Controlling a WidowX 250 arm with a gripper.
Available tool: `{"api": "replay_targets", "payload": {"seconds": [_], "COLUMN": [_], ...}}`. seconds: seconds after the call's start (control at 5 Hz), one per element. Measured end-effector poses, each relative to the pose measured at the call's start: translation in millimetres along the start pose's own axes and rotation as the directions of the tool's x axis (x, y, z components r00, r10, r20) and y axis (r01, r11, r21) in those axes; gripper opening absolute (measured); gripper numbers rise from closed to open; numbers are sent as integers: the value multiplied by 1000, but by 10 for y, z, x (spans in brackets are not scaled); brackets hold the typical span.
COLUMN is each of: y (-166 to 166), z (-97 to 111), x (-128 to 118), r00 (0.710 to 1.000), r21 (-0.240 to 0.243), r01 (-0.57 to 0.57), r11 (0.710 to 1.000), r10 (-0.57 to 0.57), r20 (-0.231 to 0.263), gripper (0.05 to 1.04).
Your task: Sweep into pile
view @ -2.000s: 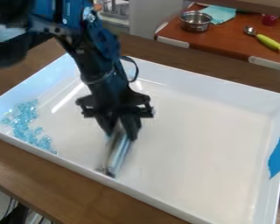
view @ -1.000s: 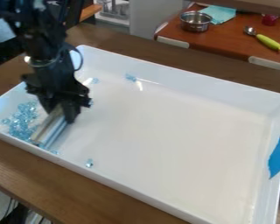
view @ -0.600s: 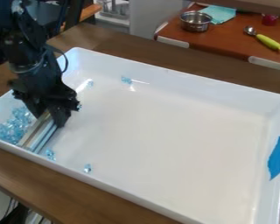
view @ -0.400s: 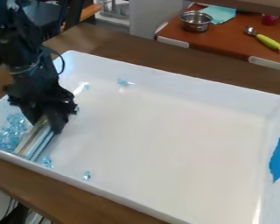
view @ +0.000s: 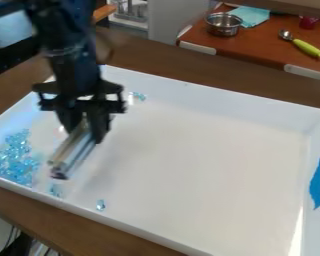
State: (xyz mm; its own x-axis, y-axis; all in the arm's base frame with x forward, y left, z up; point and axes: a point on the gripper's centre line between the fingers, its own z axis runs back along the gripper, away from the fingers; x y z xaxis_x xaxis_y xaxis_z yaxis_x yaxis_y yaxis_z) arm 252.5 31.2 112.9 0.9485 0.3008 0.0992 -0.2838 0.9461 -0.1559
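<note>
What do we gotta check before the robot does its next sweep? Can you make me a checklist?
1. Hand has the bar: ok.
2. Bar is over the tray: ok.
3. Bar's low end touches the tray floor: cannot tell.
4. There is a big pile, at the picture's left: ok.
5. All beads are in that pile: not ok, one small bit lies by the near wall and another by the far wall.

Blue translucent beads [view: 14, 159], loosely heaped, tray's left corner
</note>
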Motion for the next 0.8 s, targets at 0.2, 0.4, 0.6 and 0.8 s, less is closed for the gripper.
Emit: {"api": "replay_targets", "payload": {"seconds": [0.2, 0.4, 0.6, 0.8], "y": [-292, -526, -765, -791], "z": [-10, -38, -115, -249], "x": [-77, -85, -81, -144], "r00": [1000, 999, 995, 991], "r21": [-5, -18, -35, -30], "r01": [-17, -42, -41, -48], "r11": [1000, 999, 999, 998], "r10": [17, 42, 44, 52], "r20": [-13, 15, 92, 123], "gripper": [380, 380, 380, 380]}}
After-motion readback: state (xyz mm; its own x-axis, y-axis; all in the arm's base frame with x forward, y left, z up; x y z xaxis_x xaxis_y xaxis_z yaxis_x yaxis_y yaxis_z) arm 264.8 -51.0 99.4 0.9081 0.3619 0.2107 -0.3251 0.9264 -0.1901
